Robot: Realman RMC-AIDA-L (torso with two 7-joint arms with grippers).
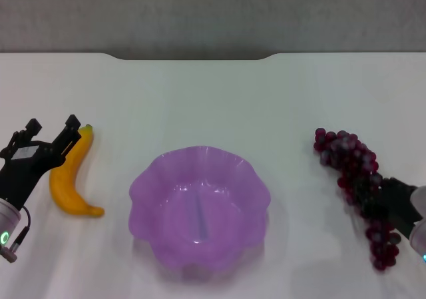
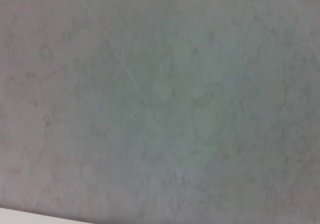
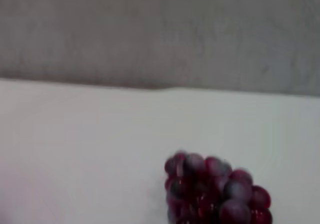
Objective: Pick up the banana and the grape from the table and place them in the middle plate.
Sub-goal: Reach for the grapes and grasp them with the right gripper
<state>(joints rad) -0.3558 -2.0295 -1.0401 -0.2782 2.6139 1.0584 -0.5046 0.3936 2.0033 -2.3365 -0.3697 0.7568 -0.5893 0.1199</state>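
The banana (image 1: pixel 70 179) lies on the white table (image 1: pixel 213 99) at the left, its stem tip pointing away from me. My left gripper (image 1: pixel 52 131) is open and empty, high over the table, in the head view just left of the banana's far end, with one finger (image 1: pixel 72 124) next to the tip. The grape bunch (image 1: pixel 349 162) lies at the right; it also shows in the right wrist view (image 3: pixel 215 194). My right gripper (image 1: pixel 385 198) sits at the near half of the bunch, partly hidden among the grapes. The purple plate (image 1: pixel 143 186) stands empty in the middle.
The table's notched far edge (image 1: pixel 193 58) meets a grey wall (image 1: pixel 213 12). The left wrist view shows only that grey wall (image 2: pixel 160 104). Bare tabletop lies between the plate and each fruit.
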